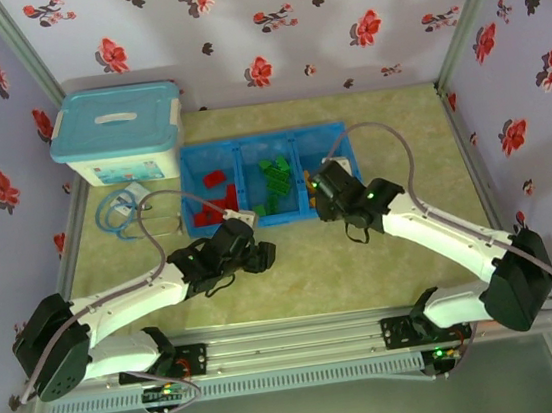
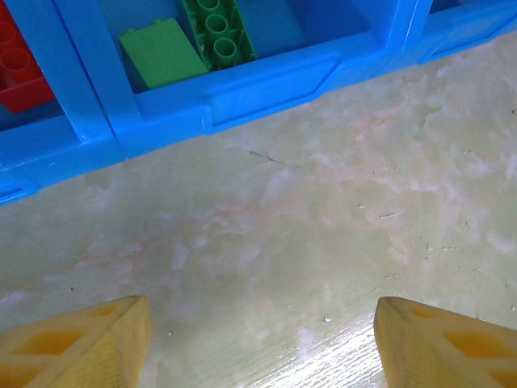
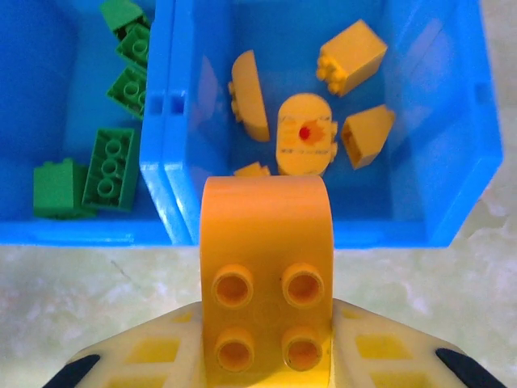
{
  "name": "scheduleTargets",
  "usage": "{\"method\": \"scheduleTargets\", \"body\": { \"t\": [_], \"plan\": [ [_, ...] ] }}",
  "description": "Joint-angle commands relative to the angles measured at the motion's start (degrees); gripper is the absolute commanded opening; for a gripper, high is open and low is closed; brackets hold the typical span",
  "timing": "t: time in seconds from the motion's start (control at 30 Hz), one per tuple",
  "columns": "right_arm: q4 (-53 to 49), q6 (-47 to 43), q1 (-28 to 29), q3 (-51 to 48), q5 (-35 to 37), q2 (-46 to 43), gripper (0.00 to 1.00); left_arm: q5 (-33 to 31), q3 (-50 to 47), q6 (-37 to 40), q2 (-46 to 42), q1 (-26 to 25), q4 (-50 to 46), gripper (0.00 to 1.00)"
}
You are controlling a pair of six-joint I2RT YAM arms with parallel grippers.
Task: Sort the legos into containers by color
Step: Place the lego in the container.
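The containers (image 1: 239,153) are three joined blue bins at mid-table. Red legos (image 1: 217,199) lie in the left bin, green legos (image 1: 275,178) in the middle one. In the right wrist view, several yellow-orange legos (image 3: 305,145) lie in the right bin (image 3: 388,230), with green legos (image 3: 109,166) beside them. My right gripper (image 3: 266,347) is shut on an orange lego with a rounded end (image 3: 266,234), just short of that bin's near wall. My left gripper (image 2: 262,347) stands open over bare table in front of the middle bin (image 2: 266,81); nothing is between its fingers.
A white storage box with a light-blue lid (image 1: 121,135) stands at the back left. A coil of blue cable (image 1: 120,210) lies in front of it. A metal rail (image 1: 293,345) runs along the near edge, and flowered walls enclose the table.
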Motion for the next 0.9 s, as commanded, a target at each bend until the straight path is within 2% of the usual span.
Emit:
{"method": "scheduleTargets", "body": {
  "t": [0.0,0.33,0.57,0.6,0.7,0.77,0.87],
  "plan": [
    [-1.01,-3.27,-2.26,3.89,-1.85,2.10,0.26,-0.89,-0.81,-1.44,0.17,-0.47,0.72,0.73],
    [-0.14,-6.63,-9.87,10.92,-6.80,12.23,0.30,-1.14,-0.05,-1.97,-0.66,-0.13,-1.41,0.73],
    [-0.99,-8.27,-12.80,15.03,-7.08,17.72,0.35,-1.38,-1.77,-2.90,-3.68,1.38,-2.11,0.73],
    [-1.21,-8.36,-13.02,15.60,-7.12,18.27,0.39,-1.34,-1.82,-2.91,-4.13,1.73,-2.57,0.73],
    [-1.61,-8.54,-13.03,16.38,-6.89,18.75,0.71,-1.34,-1.52,-2.29,-5.23,3.02,-4.10,0.73],
    [-1.51,-8.25,-13.04,16.29,-6.61,18.13,0.77,-1.32,-1.07,-2.07,-5.92,4.34,-5.26,0.73],
    [-1.01,-7.92,-13.01,15.20,-6.06,16.66,0.78,-1.10,-0.32,-1.38,-7.12,6.22,-6.41,0.73]
  ]
}}
